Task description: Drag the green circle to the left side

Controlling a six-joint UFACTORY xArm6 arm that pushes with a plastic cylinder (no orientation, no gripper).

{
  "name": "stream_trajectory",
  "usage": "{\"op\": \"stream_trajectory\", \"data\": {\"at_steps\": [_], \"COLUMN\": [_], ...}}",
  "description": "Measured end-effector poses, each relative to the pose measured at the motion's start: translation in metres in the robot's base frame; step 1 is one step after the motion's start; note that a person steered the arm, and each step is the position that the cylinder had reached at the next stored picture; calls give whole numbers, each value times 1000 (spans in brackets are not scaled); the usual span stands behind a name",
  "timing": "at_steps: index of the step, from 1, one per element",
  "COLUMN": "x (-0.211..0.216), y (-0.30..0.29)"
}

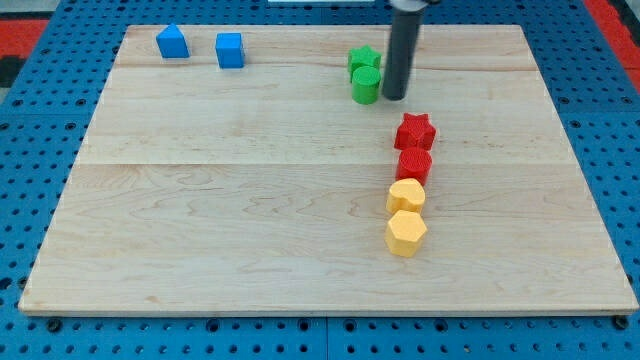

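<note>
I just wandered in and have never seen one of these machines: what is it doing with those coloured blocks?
A robot arm ending in a dark rod is pushing blocks around a wooden board. My tip sits right beside the green circle, on its right in the view, placed to slide it leftward. A green star sits just behind the circle. Two blue blocks lie at the view's top left. A red star, a red block and two yellow blocks form a column lower down.

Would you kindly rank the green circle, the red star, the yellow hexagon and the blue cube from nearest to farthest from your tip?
From my tip:
1. Green circle, just at its left.
2. Red star, below, slightly right.
3. Yellow hexagon, lowest in the column.
4. Blue cube, far left, near the top.
</note>
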State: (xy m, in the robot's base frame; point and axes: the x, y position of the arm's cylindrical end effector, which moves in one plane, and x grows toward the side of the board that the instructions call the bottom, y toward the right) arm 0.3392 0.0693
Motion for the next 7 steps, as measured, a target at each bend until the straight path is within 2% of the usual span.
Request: {"op": "stream_trajectory", "data": {"at_steps": [2, 3, 5, 6, 7], "x": [-60, -68, -59, -69, -94], "y": [-65, -71, -40, -11, -18]}}
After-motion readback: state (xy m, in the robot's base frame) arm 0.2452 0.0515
